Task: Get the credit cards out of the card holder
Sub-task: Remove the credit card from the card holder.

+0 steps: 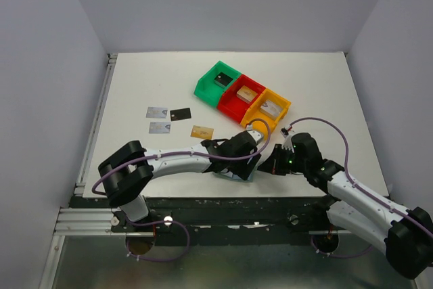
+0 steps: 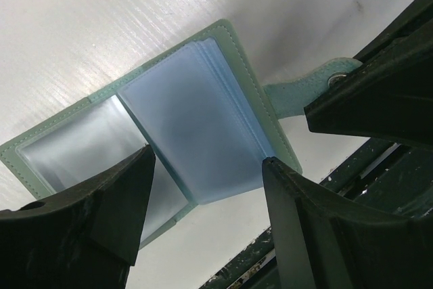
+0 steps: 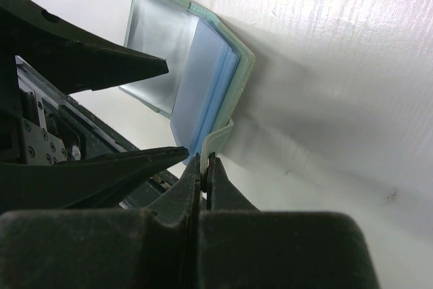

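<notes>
The card holder (image 2: 196, 126), pale green-blue with clear sleeves, lies open near the table's front edge (image 1: 233, 172). No card shows in its sleeves. My left gripper (image 2: 206, 187) is open, with one finger on each side of the raised stack of sleeves, not touching it. My right gripper (image 3: 205, 160) is shut on the holder's snap tab (image 2: 304, 93) and holds it up. The holder also shows in the right wrist view (image 3: 203, 72). Loose cards lie on the table at the left: two silver-grey (image 1: 157, 112), one black (image 1: 180, 114) and one tan-gold (image 1: 202, 132).
A green bin (image 1: 218, 80), a red bin (image 1: 241, 98) and an orange bin (image 1: 268, 109) stand in a diagonal row behind the grippers, each with a small item inside. The table's front edge and metal rail (image 1: 223, 201) lie just below the holder.
</notes>
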You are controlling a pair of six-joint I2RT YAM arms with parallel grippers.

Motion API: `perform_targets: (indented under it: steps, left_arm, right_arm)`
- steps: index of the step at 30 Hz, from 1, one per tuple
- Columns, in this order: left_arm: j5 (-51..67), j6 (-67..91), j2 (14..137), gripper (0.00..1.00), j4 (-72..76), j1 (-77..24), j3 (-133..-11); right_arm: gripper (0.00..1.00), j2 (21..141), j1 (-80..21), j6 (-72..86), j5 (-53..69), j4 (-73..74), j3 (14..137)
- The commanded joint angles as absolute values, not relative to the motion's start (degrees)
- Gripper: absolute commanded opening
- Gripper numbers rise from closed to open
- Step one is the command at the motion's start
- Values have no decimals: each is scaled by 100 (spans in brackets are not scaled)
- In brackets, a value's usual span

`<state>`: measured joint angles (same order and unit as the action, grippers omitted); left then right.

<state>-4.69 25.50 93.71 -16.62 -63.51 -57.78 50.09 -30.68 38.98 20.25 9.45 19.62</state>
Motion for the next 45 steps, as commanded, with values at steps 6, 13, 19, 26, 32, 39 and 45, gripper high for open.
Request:
perform_targets:
  steps: [6,13,19,26,32,39,45]
  left_arm:
    - [-422,2575,9448,80,-1670,-6381,-5968]
    - [-378,2575,9554,81,-1679,-6434,-6003]
    - [-413,2575,9580,79,-1714,-6460,-6003]
    - [-562,2593,9519,74,-1801,-6460,-5968]
    - [-799,2575,9396,68,-1907,-6451,-5915]
    - [-1124,2619,9203,67,-1977,-6460,-5819]
    - [-1257,2619,9062,67,-2021,-6451,-5775]
  right_arm:
    - [0,4931,-3085,3876,2145,852,2083]
    - [0,4948,-3085,3876,2153,853,2083]
    - [0,4957,-3085,3867,2145,852,2083]
    - [0,4931,-3076,3858,2136,870,2066]
    - [0,4939,-3085,3841,2127,870,2039]
    - [0,4957,-3085,3823,2118,861,2065]
    - [1,5027,-3076,3797,2136,870,2100]
